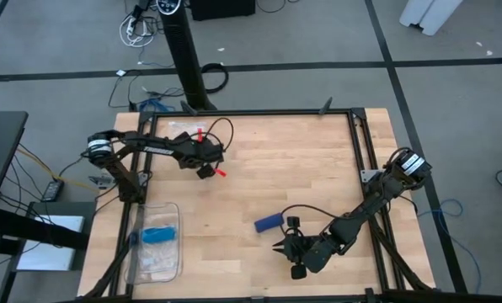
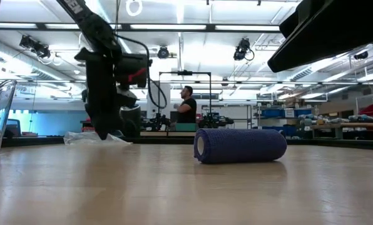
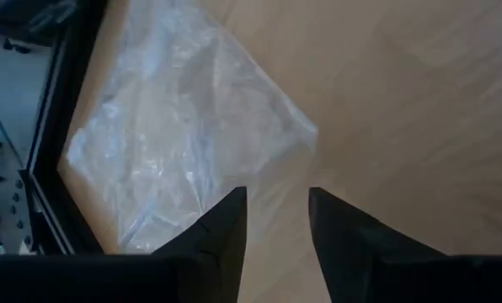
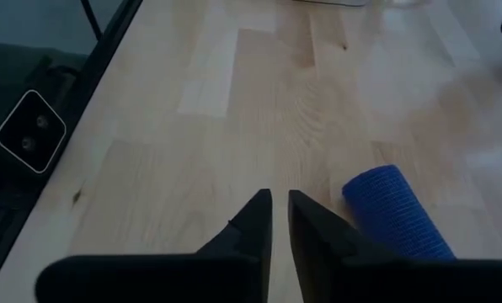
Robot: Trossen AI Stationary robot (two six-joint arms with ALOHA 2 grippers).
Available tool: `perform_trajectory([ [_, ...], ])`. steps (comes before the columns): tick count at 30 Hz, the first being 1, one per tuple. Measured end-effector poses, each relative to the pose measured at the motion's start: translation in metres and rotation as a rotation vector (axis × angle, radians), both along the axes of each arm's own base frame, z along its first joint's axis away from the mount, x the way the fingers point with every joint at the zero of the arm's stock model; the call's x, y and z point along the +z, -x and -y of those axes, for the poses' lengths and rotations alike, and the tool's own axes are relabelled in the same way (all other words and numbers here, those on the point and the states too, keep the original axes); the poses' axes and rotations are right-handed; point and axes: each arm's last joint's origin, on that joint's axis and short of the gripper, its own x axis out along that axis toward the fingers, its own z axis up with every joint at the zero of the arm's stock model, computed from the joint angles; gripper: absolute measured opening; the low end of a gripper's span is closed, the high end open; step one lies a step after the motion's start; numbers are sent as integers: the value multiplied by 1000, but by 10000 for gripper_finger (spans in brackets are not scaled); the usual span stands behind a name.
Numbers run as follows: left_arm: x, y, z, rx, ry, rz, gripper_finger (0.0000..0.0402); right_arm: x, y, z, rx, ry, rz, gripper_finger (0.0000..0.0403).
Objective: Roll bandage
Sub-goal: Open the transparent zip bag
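The bandage (image 1: 268, 223) is a compact navy-blue roll lying on its side on the wooden table, right of centre and toward the near edge. It also shows in the low view (image 2: 240, 145) and the right wrist view (image 4: 398, 215). My right gripper (image 1: 280, 247) is just nearer the table's front edge than the roll; its fingers (image 4: 280, 198) are shut, empty and clear of the roll. My left gripper (image 1: 207, 170) hangs above the far left of the table, open and empty (image 3: 276, 198), near a clear plastic bag (image 3: 175, 135).
A clear plastic container (image 1: 154, 244) holding a small light-blue item (image 1: 159, 233) lies at the near left of the table. The clear plastic bag (image 1: 182, 126) lies near the far left edge. A black frame (image 1: 352, 135) borders the table. A person (image 2: 188, 103) stands far behind.
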Motion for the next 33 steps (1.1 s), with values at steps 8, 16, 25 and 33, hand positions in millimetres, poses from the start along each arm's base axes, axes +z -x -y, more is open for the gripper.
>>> perform_trajectory([
  [8,-17,-1,-6,6,-3,-74,99,0,0,0,1,1,0,33],
  [16,-12,-11,21,-90,-29,-50,7,10,5,0,-41,6,45,33],
  [25,-7,-24,73,-216,-119,13,3,38,3,40,-353,-62,128,30],
  [33,41,-29,49,-15,-267,-62,3,24,-11,76,-357,-145,170,13],
])
